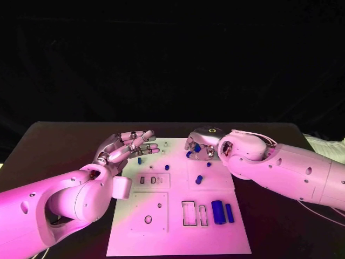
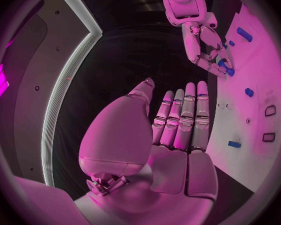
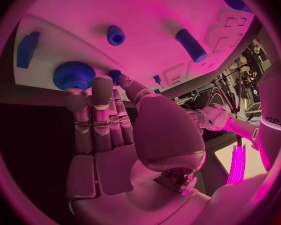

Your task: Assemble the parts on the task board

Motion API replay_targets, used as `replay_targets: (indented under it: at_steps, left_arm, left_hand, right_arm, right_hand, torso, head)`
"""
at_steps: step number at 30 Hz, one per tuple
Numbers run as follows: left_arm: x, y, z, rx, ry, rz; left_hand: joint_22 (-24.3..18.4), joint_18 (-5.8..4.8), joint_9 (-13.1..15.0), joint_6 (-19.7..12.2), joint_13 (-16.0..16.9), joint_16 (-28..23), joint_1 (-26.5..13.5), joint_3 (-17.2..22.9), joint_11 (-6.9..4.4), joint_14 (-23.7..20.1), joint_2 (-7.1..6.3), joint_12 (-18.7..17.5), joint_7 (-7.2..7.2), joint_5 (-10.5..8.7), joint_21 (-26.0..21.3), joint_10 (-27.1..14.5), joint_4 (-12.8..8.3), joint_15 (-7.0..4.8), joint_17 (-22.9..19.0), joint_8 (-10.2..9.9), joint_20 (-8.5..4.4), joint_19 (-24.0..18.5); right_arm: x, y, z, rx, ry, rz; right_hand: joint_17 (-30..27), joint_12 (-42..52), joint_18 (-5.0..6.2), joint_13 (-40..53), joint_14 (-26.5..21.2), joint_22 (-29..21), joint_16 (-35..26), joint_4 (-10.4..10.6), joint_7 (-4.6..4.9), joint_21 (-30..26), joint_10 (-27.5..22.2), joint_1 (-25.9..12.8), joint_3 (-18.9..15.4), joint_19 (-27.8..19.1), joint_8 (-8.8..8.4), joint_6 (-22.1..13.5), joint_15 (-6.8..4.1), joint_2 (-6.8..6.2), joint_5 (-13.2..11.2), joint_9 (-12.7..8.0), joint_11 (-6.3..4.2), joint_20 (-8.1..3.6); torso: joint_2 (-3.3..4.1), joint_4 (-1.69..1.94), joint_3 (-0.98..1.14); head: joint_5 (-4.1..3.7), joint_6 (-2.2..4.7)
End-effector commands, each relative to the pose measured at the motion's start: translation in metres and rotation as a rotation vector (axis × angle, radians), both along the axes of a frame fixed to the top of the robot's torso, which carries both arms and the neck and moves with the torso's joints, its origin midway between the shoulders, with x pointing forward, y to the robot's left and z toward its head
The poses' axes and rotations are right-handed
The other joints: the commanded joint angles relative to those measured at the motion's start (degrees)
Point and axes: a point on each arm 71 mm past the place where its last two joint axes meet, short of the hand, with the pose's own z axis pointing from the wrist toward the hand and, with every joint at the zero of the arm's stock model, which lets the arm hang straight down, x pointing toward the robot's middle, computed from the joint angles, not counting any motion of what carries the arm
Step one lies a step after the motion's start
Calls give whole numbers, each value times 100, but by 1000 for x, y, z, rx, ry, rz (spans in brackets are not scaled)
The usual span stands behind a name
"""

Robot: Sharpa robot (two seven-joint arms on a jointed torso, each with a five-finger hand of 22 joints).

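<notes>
The right hand [image 3: 106, 120] is set at the far edge of the task board [image 1: 172, 237], fingertips against a blue knurled wheel [image 3: 73, 75], presumably to seat it; a firm grip cannot be confirmed. The left hand [image 1: 128, 144] is held wide and empty beside the board's far-left corner.

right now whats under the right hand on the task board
The right hand hovers over the far end of the task board. By its fingers sits a blue knurled gear and a small blue peg. In the head view the hand partly covers them.
</notes>
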Motion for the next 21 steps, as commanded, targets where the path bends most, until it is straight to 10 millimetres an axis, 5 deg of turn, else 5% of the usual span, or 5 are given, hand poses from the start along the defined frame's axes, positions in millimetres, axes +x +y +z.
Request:
replay_targets:
  at_steps: [1,9,21]
  left_arm:
    - [-1,-2,2,-16,-2,-18]
    - [-1,0,3,-15,-1,-17]
    - [-1,2,3,-13,2,-16]
  left_hand:
    - [-7,43,-9,-26,-6,-27,-25,-3,31,-23,33,-35,46,-29,-35,-2,-47,11,-2,-32,21,-38]
    - [-8,43,-9,-34,-6,-30,-24,-5,35,-24,33,-39,50,-29,-36,-9,-53,14,-1,-34,23,-40]
    - [-10,43,-9,-43,-6,-34,-18,-4,39,-27,37,-44,54,-26,-38,-17,-63,17,-1,-36,25,-42]
  right_arm:
    - [0,1,-3,-48,21,-1]
    - [1,0,-4,-74,26,-6]
    - [-3,5,7,7,-88,18]
  right_hand:
    - [258,-18,-103,2,221,232,276,32,-10,170,55,0,85,86,-17,44,-36,-60,-40,10,-23,-1]
    - [879,-5,-185,11,234,788,940,155,-20,567,194,77,277,308,9,174,-47,-88,-55,26,-55,-9]
    - [1391,32,-302,55,221,1511,1518,80,-45,1055,629,417,722,644,103,545,-109,59,-228,113,-135,-65]
  torso:
    - [29,16,-1]
    - [74,15,-2]
    - [105,38,-6]
  head:
    - [-3,-4]
    - [9,-13]
    - [-17,-3]
